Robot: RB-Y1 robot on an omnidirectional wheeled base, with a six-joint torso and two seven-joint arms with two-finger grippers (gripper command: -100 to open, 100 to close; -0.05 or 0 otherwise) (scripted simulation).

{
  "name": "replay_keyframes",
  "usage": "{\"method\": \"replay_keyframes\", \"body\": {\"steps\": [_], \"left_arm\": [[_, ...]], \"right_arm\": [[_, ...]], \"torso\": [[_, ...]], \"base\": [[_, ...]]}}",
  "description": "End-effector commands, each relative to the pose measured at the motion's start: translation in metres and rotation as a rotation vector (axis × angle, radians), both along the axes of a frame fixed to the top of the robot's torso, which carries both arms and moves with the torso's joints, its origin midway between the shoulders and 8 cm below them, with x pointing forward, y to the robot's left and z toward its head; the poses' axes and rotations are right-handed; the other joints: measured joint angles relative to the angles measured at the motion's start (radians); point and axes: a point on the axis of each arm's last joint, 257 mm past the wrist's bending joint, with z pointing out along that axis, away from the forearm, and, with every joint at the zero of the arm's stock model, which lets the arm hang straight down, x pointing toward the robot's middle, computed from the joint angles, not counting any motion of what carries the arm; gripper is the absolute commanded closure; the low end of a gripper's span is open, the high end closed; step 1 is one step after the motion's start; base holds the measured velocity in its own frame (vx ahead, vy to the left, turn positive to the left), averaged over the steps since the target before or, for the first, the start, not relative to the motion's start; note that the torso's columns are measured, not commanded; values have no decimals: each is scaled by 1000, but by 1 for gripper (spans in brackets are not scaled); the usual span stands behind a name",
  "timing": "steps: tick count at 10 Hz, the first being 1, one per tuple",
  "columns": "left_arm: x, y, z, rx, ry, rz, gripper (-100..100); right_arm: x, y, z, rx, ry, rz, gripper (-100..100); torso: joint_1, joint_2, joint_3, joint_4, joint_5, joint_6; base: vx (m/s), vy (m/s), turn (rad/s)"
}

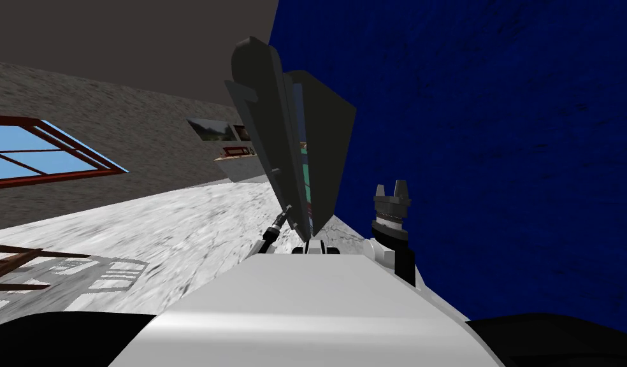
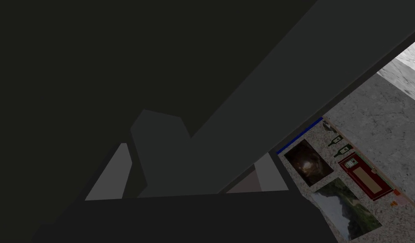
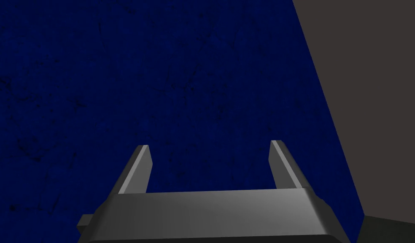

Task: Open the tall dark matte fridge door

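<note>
The tall dark fridge [image 1: 328, 121] stands ahead, its door [image 1: 258, 108] partly ajar. The left gripper [image 2: 194, 149] is at the door's handle [image 2: 244, 101], jaws spread around the bar without pinching it. The right gripper [image 3: 210, 145] hangs right of the fridge, jaws open and empty. The door looks heavy, rigid and smooth, so I would grip the handle.

I read this as a home kitchen: tall dark fridge [image 1: 328, 127] at my 12 o'clock, red-framed window [image 1: 44, 153] at 10, wall pictures [image 1: 210, 129] and bottles [image 2: 345, 149] at 11.
</note>
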Motion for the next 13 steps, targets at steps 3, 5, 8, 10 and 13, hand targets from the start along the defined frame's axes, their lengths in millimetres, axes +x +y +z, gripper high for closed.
{"method": "replay_keyframes", "body": {"steps": [3,5,8,10,13], "left_arm": [[-24,38,-32,-10,64,26,100],[-24,38,-32,-10,64,26,100],[-37,78,-38,-13,74,48,100],[-51,118,-40,-15,79,73,100],[-60,154,-28,-13,58,92,100]], "right_arm": [[0,0,0,0,0,0,0],[0,0,0,0,0,0,0],[0,0,0,0,0,0,0],[0,0,0,0,0,0,0],[0,0,0,0,0,0,0]], "torso": [[8,0,1,-1,3,-2],[6,-2,-1,-1,2,0],[13,3,3,3,3,-1],[12,0,1,6,-1,0],[6,-2,-1,3,1,-1]], "base": [[-45,27,-100],[5,-6,3],[-79,39,-224],[-107,47,-310],[-42,22,-90]]}}
